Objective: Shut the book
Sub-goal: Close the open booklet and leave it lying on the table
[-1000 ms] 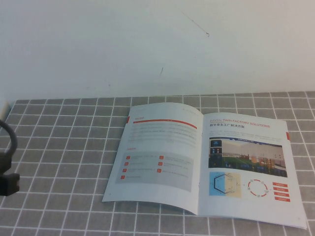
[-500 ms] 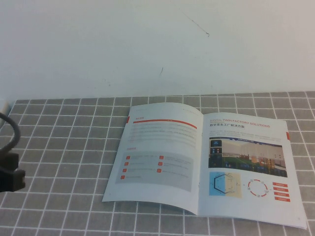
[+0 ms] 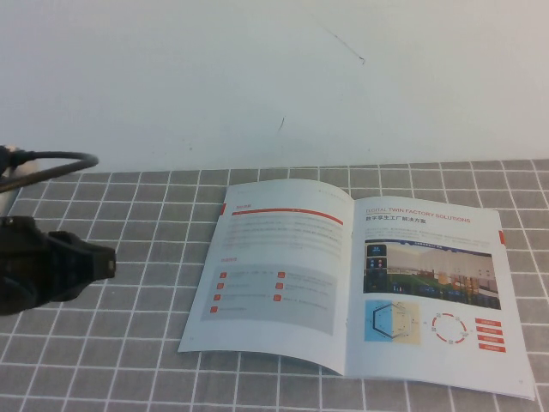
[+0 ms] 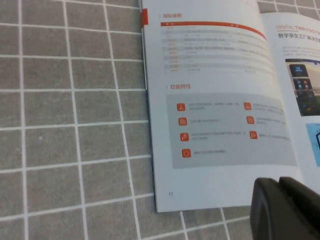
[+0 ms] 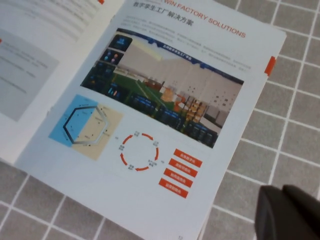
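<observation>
Open booklet (image 3: pixel 352 283) flat on grey checked cloth of counter (image 3: pixel 111 360), right of centre in high view, spine running away from the robot; both pages face up, nothing touching it. Left page (image 3: pixel 279 275): red bar near top, grey panel with small red icons lower down; page number 11 at near outer corner in left wrist view; slight bulge toward the spine. Right page (image 3: pixel 433 287): red headline "TWIN FACTORY SOLUTIONS", wide dark photo (image 5: pixel 165 95), blue-and-tan hexagon diagram (image 5: pixel 85 125), ring of red segments (image 5: pixel 139 151), four red labels (image 5: pixel 181 172); red tab (image 5: pixel 270 65) on outer edge.

Left tool (image 3: pixel 107 262) at far left of high view, above the cloth, well apart from booklet's left edge, tip pointing toward it; black cable (image 3: pixel 51 163) looping above it. In left wrist view the same tool (image 4: pixel 277 184) sits in a corner, seen against the near edge of the left page; two dark halves pressed together, no gap showing, pinching nothing.

Right tool (image 5: pixel 282 192) out of frame in high view; shown only by right wrist view, above the cloth just off the outer edge of the right page near its lower corner; dark halves pressed together, only a seam between them, pinching nothing.

White wall (image 3: pixel 257 77) behind counter, a few thin dark marks on it.
</observation>
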